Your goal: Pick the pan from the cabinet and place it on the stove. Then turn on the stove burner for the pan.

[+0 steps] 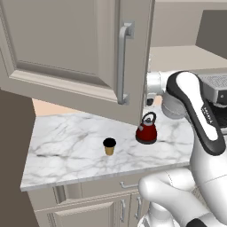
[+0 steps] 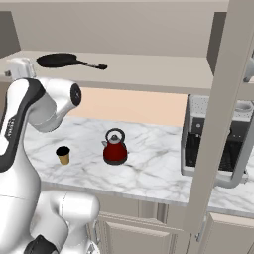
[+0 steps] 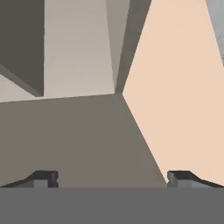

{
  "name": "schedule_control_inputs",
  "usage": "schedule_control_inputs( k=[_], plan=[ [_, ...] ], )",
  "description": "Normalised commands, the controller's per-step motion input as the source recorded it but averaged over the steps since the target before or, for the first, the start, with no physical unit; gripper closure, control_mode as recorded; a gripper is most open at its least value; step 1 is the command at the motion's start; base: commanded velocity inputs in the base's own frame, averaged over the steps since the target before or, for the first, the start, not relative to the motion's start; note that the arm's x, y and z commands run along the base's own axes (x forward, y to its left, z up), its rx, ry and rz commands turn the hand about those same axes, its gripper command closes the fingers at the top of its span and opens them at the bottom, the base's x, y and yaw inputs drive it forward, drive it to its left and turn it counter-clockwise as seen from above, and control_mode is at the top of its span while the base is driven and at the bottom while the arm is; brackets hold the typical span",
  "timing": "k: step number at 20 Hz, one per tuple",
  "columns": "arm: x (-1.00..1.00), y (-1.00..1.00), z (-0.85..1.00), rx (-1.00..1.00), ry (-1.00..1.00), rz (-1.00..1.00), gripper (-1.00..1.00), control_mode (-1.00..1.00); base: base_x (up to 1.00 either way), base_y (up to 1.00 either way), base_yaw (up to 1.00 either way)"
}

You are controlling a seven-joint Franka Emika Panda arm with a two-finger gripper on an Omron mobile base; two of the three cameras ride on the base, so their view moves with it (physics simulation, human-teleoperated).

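Observation:
The black pan (image 2: pixel 62 60) lies on the bottom shelf (image 2: pixel 149 69) of the open cabinet, its long handle pointing right. The cabinet door (image 1: pixel 75 53) with its metal bar handle (image 1: pixel 124 62) stands swung out toward me. My white hand (image 2: pixel 20 67) is at shelf height, just left of the pan and apart from it. In the hand view my gripper (image 3: pixel 112 179) is open, fingertips (image 3: pixel 43 178) wide apart with nothing between them, facing a taupe surface and the peach wall. The stove is out of view.
A red kettle (image 2: pixel 115 147) and a small brown cup (image 2: pixel 63 155) stand on the marble counter (image 2: pixel 158 168) below the cabinet. A dark appliance with a grey top (image 2: pixel 208 134) sits at the right. A second open door (image 2: pixel 223 114) crosses in front of it.

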Motion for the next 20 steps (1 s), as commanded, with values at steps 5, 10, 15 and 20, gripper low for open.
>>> schedule_control_inputs(
  k=[5, 10, 15, 20],
  plan=[
    [-0.36, 0.78, -0.14, 0.0, 0.13, 0.17, -1.0, -1.0, 0.0, 0.0, 0.0],
    [-0.5, 0.77, -0.11, 0.0, 0.1, 0.18, -1.0, -1.0, 0.0, 0.0, 0.0],
    [-0.54, 0.77, -0.09, 0.0, 0.08, 0.16, -1.0, -1.0, 0.0, 0.0, 0.0],
    [-0.43, 0.78, -0.11, 0.0, 0.05, 0.13, -1.0, -1.0, 0.0, 0.0, 0.0]
  ],
)
